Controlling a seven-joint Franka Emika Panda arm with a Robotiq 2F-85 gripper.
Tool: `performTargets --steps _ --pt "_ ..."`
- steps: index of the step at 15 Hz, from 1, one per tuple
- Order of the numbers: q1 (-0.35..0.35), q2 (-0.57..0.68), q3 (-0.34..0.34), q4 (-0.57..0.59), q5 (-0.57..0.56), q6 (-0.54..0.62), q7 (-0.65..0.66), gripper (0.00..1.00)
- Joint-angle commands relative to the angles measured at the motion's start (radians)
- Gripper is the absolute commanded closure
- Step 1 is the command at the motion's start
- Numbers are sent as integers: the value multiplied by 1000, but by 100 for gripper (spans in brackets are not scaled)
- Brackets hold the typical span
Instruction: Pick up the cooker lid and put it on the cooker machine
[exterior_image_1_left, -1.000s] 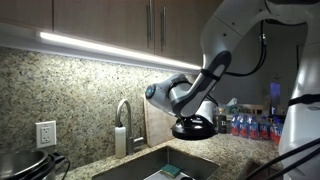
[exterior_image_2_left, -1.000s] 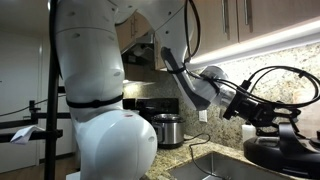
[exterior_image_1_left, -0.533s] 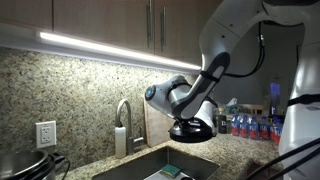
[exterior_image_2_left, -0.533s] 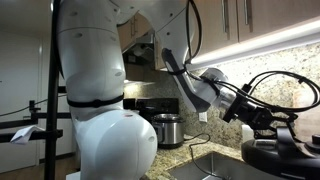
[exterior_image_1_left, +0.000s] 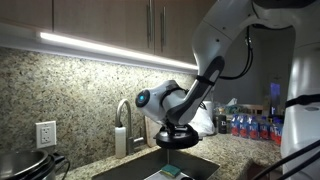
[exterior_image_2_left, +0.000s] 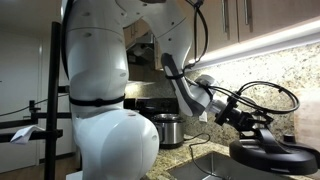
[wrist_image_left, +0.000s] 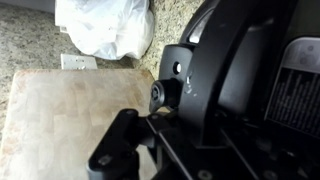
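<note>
The black cooker lid (exterior_image_1_left: 176, 140) (exterior_image_2_left: 272, 154) hangs level in the air over the sink. My gripper (exterior_image_1_left: 170, 126) (exterior_image_2_left: 252, 130) is shut on its small centre handle from the side, at a slant. The cooker machine (exterior_image_1_left: 22, 166) (exterior_image_2_left: 165, 130), silver-grey with a dark rim and black cords, stands on the counter beyond the sink, well away from the lid. In the wrist view my gripper (wrist_image_left: 165, 120) and dark parts fill most of the picture, so the grip itself is hard to make out there.
A steel sink (exterior_image_1_left: 150, 168) with a faucet (exterior_image_1_left: 122, 125) lies under the lid. A wooden cutting board (wrist_image_left: 70, 120) leans against the wall, and a white plastic bag (wrist_image_left: 105, 25) lies on the granite counter. Bottles (exterior_image_1_left: 250, 125) stand at one end. A wall outlet (exterior_image_1_left: 45, 133) is near the cooker machine.
The arm has carried the lid sideways along the counter and a little lower, still above the sink. The gripper has stayed shut.
</note>
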Motion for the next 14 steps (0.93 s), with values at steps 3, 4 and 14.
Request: performTargets --steps 3,4,14 --pt "65 -54 70 -45 -26 -16 -29 99" --pt "79 -54 85 -55 -24 -21 -19 99" --pt "295 2 310 90 276 -214 -47 99"
